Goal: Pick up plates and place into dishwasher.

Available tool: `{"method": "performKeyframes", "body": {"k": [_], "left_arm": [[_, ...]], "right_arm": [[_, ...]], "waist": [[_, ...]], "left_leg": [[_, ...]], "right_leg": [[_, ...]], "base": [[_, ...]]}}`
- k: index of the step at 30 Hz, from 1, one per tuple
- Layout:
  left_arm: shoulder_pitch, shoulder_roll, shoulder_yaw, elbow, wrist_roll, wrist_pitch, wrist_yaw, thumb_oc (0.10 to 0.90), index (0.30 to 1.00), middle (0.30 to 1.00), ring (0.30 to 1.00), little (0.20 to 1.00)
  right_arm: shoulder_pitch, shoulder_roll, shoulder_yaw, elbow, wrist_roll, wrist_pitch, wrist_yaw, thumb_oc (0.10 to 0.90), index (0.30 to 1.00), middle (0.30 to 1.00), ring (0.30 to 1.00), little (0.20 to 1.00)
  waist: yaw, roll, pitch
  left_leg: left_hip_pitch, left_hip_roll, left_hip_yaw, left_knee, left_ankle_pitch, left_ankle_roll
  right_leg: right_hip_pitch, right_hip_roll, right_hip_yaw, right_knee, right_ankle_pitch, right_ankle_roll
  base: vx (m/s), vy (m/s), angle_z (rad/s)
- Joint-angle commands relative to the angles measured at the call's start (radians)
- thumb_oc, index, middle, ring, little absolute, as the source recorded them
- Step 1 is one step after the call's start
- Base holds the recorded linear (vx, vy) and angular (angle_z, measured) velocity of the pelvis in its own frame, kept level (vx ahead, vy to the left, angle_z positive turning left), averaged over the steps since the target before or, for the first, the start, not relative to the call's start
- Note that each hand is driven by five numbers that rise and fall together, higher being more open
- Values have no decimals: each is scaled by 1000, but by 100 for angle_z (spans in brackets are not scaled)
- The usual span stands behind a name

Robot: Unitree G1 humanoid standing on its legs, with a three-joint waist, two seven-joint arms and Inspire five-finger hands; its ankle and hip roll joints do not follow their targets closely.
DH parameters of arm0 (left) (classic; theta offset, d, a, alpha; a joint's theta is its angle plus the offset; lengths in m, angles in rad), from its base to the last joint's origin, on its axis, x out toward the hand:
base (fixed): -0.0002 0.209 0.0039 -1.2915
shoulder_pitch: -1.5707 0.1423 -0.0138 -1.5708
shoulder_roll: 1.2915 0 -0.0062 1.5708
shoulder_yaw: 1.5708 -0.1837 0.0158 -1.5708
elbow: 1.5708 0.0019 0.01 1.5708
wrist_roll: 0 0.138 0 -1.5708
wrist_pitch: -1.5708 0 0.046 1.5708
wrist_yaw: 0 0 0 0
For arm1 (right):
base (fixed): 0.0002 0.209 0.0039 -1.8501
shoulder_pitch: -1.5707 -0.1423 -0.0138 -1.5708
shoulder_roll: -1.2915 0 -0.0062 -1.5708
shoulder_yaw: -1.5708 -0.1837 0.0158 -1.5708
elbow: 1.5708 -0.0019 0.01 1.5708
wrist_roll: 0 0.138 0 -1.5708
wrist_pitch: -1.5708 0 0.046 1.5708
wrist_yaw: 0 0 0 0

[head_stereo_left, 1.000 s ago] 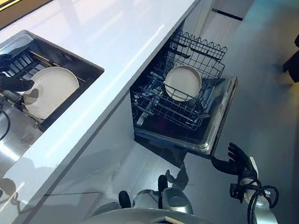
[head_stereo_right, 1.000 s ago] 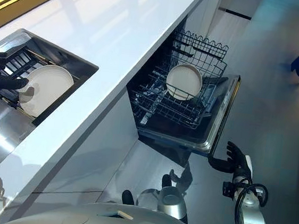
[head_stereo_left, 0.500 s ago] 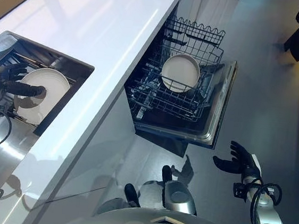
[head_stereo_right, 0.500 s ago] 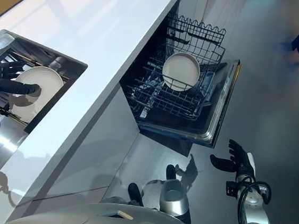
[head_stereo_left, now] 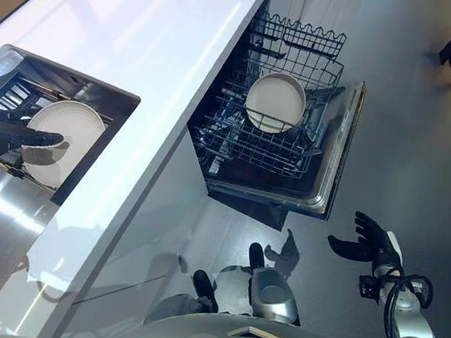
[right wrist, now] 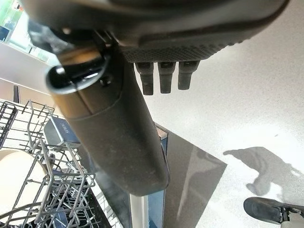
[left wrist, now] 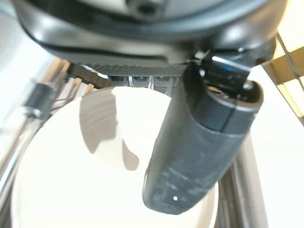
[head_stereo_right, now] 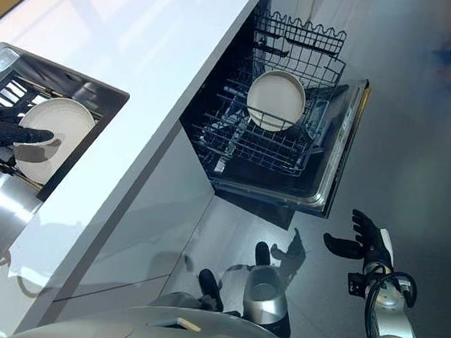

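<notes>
A white plate [head_stereo_left: 72, 133] is leaning in the sink [head_stereo_left: 97, 89] set into the surface [head_stereo_left: 142, 39]. The left robot hand [head_stereo_left: 19, 138] is reaching over it, open, its thumb [left wrist: 199, 152] hanging above the plate's face. A second plate [head_stereo_left: 275, 102] is lying nearly flat in the dishwasher rack [head_stereo_left: 244, 147], pulled out over the lowered door [head_stereo_left: 334, 172]. The right robot hand [head_stereo_left: 367, 240] is hovering open above the floor [head_stereo_left: 422, 141] beside that door, holding nothing.

Sink [head_stereo_left: 81, 88] holding white plate [head_stereo_left: 81, 125], dishwasher rack [head_stereo_left: 251, 151] holding second plate [head_stereo_left: 275, 102]
</notes>
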Motion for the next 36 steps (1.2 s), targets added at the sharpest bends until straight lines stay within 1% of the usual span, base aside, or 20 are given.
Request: {"method": "performKeyframes", "body": {"k": [1,3,4,5,8,10,13,14,16,22,25,29,30,32,33,34,35,36], "left_arm": [[-114,1,-12,-5,-176,2,-141,421,575,575,575,521],[-146,8,-13,13,-219,-7,-144,410,566,566,566,510],[-160,9,-14,19,-233,-8,-148,385,545,545,545,485],[-171,12,-14,21,-246,-8,-146,413,568,568,568,513],[-214,12,-20,33,-283,-19,-145,413,568,568,568,513],[-239,6,-26,37,-309,-39,-150,353,516,516,516,453],[-271,7,-44,39,-322,-54,-151,202,387,387,387,302],[-279,8,-49,39,-324,-61,-149,100,300,300,300,200],[-302,9,-65,45,-339,-87,-139,100,300,300,300,200],[-380,21,-117,68,-317,-112,-130,100,300,300,300,200],[-417,28,-140,75,-330,-129,-92,100,300,300,300,200],[-417,35,-129,74,-389,-196,29,100,300,300,300,200],[-416,36,-117,81,-401,-209,47,100,300,300,300,200],[-407,37,-92,73,-436,-261,128,100,300,300,300,200],[-396,37,-67,62,-470,-293,176,100,300,300,300,200],[-389,35,-54,53,-483,-309,200,100,300,300,300,200],[-372,27,-25,36,-521,-362,261,100,300,300,300,200],[-357,17,0,19,-535,-402,305,100,300,300,300,200]], "right_arm": [[-71,-87,-55,-60,-27,-66,-28,800,900,900,900,900],[-79,-92,-48,-57,-32,-66,-29,800,900,900,900,900],[-82,-92,-44,-57,-32,-66,-32,800,900,900,900,900],[-83,-92,-42,-55,-31,-68,-33,800,900,900,900,900],[-93,-97,-33,-47,-29,-77,-31,800,900,900,900,900],[-102,-100,-23,-47,-27,-82,-32,800,900,900,900,900],[-116,-105,-5,-53,-19,-86,-42,800,900,900,900,900],[-120,-105,0,-58,-14,-85,-48,800,900,900,900,900],[-127,-109,9,-67,-6,-90,-61,800,900,900,900,900],[-132,-102,27,-69,0,-106,-77,800,900,900,900,900],[-140,-105,30,-71,5,-116,-82,800,900,900,900,900],[-145,-104,34,-78,-11,-122,-86,800,900,900,900,900],[-147,-103,35,-73,-24,-126,-87,800,900,900,900,900],[-149,-100,36,-60,-37,-132,-87,800,900,900,900,900],[-147,-96,31,-53,-39,-135,-82,800,900,900,900,900],[-144,-93,28,-50,-41,-138,-81,800,900,900,900,900],[-137,-87,26,-47,-43,-142,-80,800,900,900,900,900],[-134,-78,27,-43,-45,-147,-81,800,900,900,900,900]], "waist": [[-18,41,-42],[-18,39,-36],[-17,37,-33],[-17,36,-29],[-17,29,-16],[-17,19,3],[-16,9,27],[-16,5,34],[-17,0,47],[-20,-15,57],[-23,-15,66],[-24,-4,77],[-22,1,73],[-20,3,71],[-16,6,65],[-14,6,63],[-14,5,62],[-12,6,57]], "left_leg": [[-135,-1,-76,109,-58,-51],[-143,0,-81,113,-56,-53],[-148,0,-82,115,-55,-54],[-153,1,-83,117,-55,-54],[-170,3,-84,122,-51,-55],[-189,7,-83,128,-47,-56],[-216,11,-80,138,-42,-55],[-224,14,-78,139,-40,-55],[-239,19,-75,143,-37,-56],[-270,29,-64,160,-33,-57],[-285,32,-59,162,-31,-58],[-293,34,-59,167,-30,-61],[-300,36,-58,166,-25,-62],[-295,33,-61,165,-28,-64],[-297,33,-61,160,-24,-65],[-296,33,-62,158,-24,-65],[-286,30,-66,153,-28,-66],[-286,30,-67,148,-24,-67]], "right_leg": [[-41,-35,-20,142,-130,124],[-45,-34,-21,140,-133,121],[-48,-35,-21,140,-134,121],[-51,-34,-19,141,-134,121],[-63,-32,-13,144,-136,118],[-80,-31,-10,150,-137,116],[-106,-28,-5,163,-136,110],[-114,-26,-4,165,-136,109],[-129,-25,-4,172,-138,105],[-157,-25,-3,191,-139,97],[-171,-22,-1,196,-141,94],[-182,-28,-8,219,-155,89],[-186,-27,-9,216,-150,88],[-182,-30,-11,222,-160,88],[-182,-26,-9,213,-155,86],[-180,-26,-9,212,-155,85],[-171,-26,-9,214,-165,85],[-170,-22,-9,205,-159,83]], "base": [[-49,0,3],[-52,-1,3],[-50,-1,3],[-58,-4,3],[-72,-5,1],[-116,-13,1],[-128,-18,2],[-112,-25,-2],[-95,-25,-5],[-24,-38,2],[-38,-27,2],[-14,4,2],[23,6,-3],[30,-11,-6],[29,-24,-6],[34,-36,-5],[28,-47,2],[24,-54,2]]}}
